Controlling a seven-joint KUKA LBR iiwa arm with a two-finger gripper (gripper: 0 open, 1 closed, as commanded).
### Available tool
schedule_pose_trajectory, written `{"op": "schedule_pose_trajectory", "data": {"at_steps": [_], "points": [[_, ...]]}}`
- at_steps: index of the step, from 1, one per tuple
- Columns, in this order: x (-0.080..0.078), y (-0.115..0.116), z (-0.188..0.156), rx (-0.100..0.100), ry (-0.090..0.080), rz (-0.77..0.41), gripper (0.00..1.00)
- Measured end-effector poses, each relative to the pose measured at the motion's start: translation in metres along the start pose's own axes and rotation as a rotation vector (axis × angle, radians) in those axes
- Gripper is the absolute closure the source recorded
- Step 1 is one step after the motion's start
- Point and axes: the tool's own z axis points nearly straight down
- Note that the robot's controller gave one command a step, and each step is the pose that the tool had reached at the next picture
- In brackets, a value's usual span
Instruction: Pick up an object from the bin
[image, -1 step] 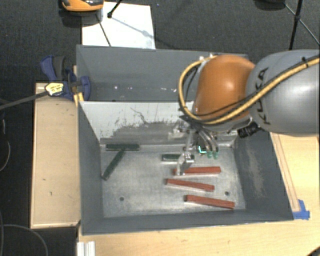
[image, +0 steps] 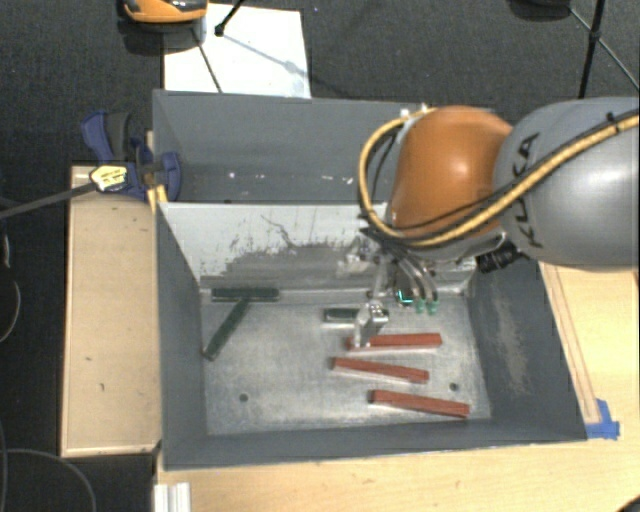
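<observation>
Narrow-set fingers (image: 368, 326) sit at the left end of a red-brown stick (image: 402, 341) lying left-right.

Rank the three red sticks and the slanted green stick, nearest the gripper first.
1. Top red stick, beside the gripper.
2. Middle red stick, just below.
3. Bottom red stick, front right.
4. Slanted green stick, far left.
</observation>
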Motion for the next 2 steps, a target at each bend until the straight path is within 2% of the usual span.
{"op": "schedule_pose_trajectory", "data": {"at_steps": [1,2], "points": [[0.003,-0.014,0.041,0.000,-0.004,-0.075,0.00],[-0.008,-0.059,0.109,-0.006,-0.034,-0.106,1.00]]}}
